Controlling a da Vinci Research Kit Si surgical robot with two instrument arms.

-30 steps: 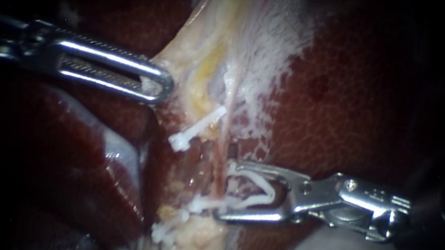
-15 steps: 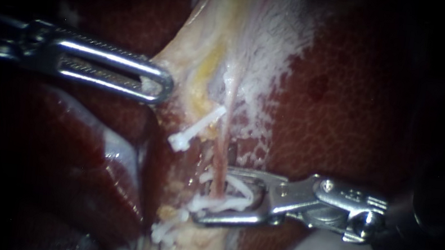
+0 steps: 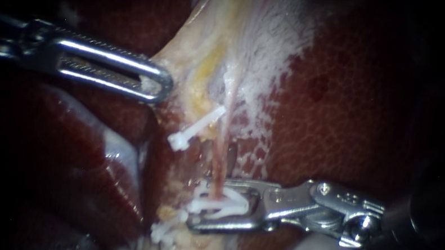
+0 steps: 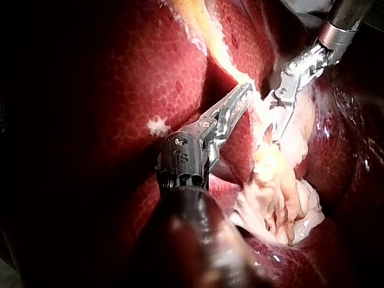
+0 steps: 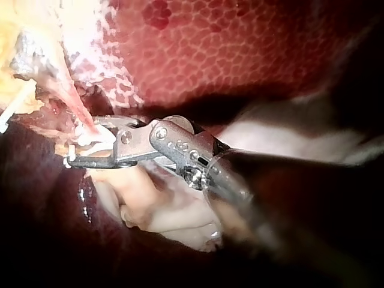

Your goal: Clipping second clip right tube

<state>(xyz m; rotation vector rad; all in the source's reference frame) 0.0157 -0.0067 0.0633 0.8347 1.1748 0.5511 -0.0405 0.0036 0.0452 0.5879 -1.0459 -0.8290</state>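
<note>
The endoscope faces the tube (image 3: 220, 161) and pale tissue (image 3: 207, 66) closely, head-on. Each wrist camera looks along its own shaft, over the left instrument (image 4: 243, 95) or right instrument (image 5: 71, 155), even nearer; all share that tissue, two also the clip (image 3: 224, 202)

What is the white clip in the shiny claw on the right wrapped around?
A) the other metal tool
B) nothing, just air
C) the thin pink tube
C: the white clip, held by the right instrument, sits with its two arms on either side of the thin pink tube.
</note>
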